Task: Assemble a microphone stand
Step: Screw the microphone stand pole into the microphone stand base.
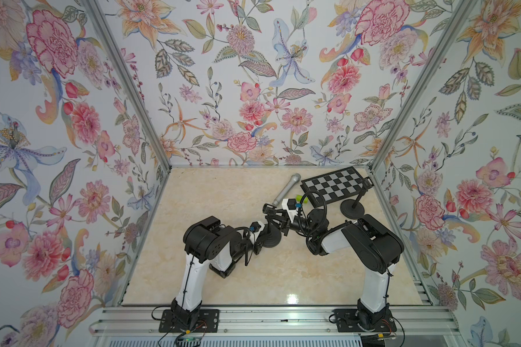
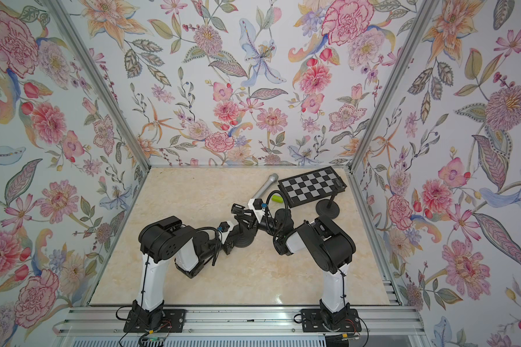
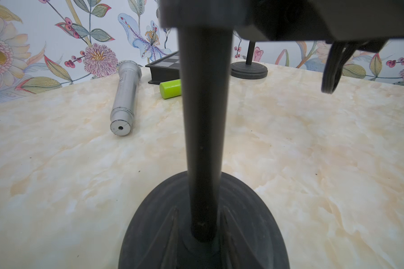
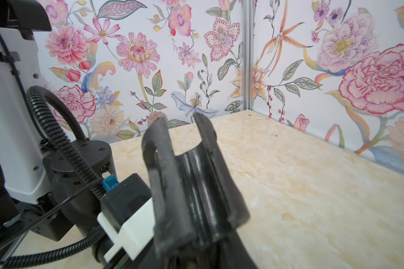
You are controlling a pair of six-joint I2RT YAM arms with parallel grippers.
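Over stand base (image 1: pixel 272 238): right arm (image 1: pixel 370 240) folded inward, end effector (image 1: pixel 274 214) clasping clip (image 4: pixel 196 181).

- Your tabletop (image 1: pixel 217 292) looks like glossy marble, with glare at 6 o'clock.
- The microphone (image 3: pixel 124 93) at 1 o'clock looks like brushed silver metal.
- The pole (image 3: pixel 203 139) and base (image 3: pixel 149 221) are matt black.
- The clip (image 4: pixel 196 186) is scuffed black plastic, shinier inside.
- The green cylinder (image 3: pixel 170 88) is smooth, faintly glossy.
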